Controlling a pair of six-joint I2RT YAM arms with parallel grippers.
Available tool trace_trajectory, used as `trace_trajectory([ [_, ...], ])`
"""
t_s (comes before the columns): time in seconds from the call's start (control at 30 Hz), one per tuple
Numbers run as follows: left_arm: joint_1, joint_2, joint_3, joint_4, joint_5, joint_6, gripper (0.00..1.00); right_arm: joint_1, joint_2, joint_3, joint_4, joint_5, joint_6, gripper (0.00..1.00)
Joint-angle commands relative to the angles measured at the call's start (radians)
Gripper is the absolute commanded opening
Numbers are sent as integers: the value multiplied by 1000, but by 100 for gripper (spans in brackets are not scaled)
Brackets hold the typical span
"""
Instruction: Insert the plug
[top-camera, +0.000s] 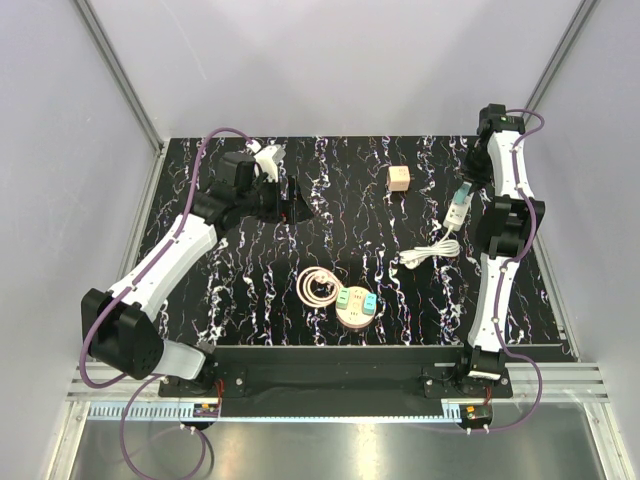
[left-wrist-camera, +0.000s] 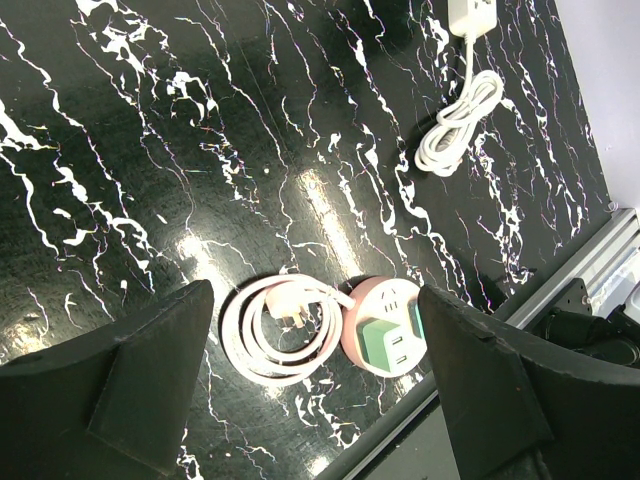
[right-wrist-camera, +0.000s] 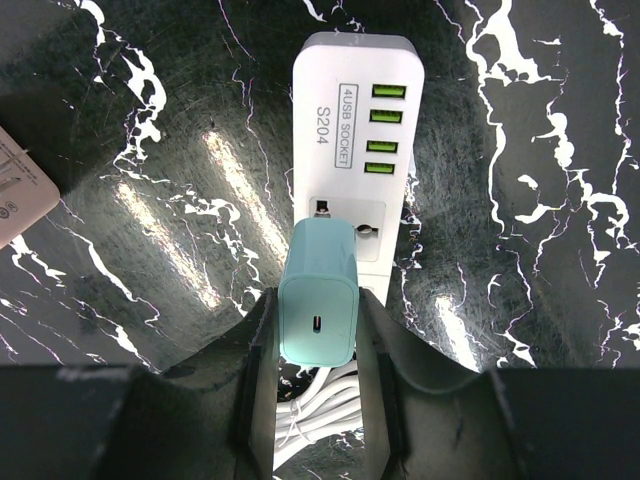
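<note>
Two fingers of the right gripper (right-wrist-camera: 318, 335) pinch the teal plug (right-wrist-camera: 318, 290), held against the socket face of the white power strip (right-wrist-camera: 355, 70), at 3 o'clock on the table (top-camera: 260, 270). Left gripper (left-wrist-camera: 315, 375) hangs wide open, holding nothing, with a pink round socket (left-wrist-camera: 385, 325) at 6 o'clock in its view

Three cameras: one overhead, one wrist high, one wrist close.

The top camera looks down from above and behind the arms onto the whole black marbled table (top-camera: 250, 250). The left wrist camera hangs high over the far left, facing toward the near right edge. It takes in the round pink socket hub (left-wrist-camera: 385, 325), the coiled white cable (left-wrist-camera: 455, 125) and one end of the white power strip (left-wrist-camera: 470, 15), all shared with the top view. The right wrist camera sits close above that strip at the right, with the teal charger (right-wrist-camera: 318, 300) near its centre.
</note>
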Motion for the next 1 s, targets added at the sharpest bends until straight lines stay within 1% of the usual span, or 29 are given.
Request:
trace_trajectory([
  [0.0, 8, 3, -3, 38, 21, -2, 89, -7, 13, -21, -3, -12, -19, 0],
  [0.13, 8, 3, -3, 38, 17, 1, 89, -6, 8, -83, 74, -52, 6, 0],
  [0.27, 8, 4, -1, 38, 18, 1, 89, -6, 20, -70, 88, -40, 9, 0],
  [0.4, 11, 9, -1, 40, 26, -2, 89, -6, -6, -104, 126, -21, -5, 0],
  [0.63, 12, 10, 0, 40, 31, -3, 89, 6, -124, -251, 247, 10, -42, 0],
  [0.73, 12, 10, -1, 41, 31, -3, 89, 16, -187, -377, 350, 19, -53, 0],
  [0.87, 11, 10, -1, 40, 31, -3, 89, 19, -236, -445, 411, 29, -63, 0],
  [0.97, 11, 10, -3, 43, 31, -5, 89, 19, -245, -455, 415, 46, -60, 0],
])
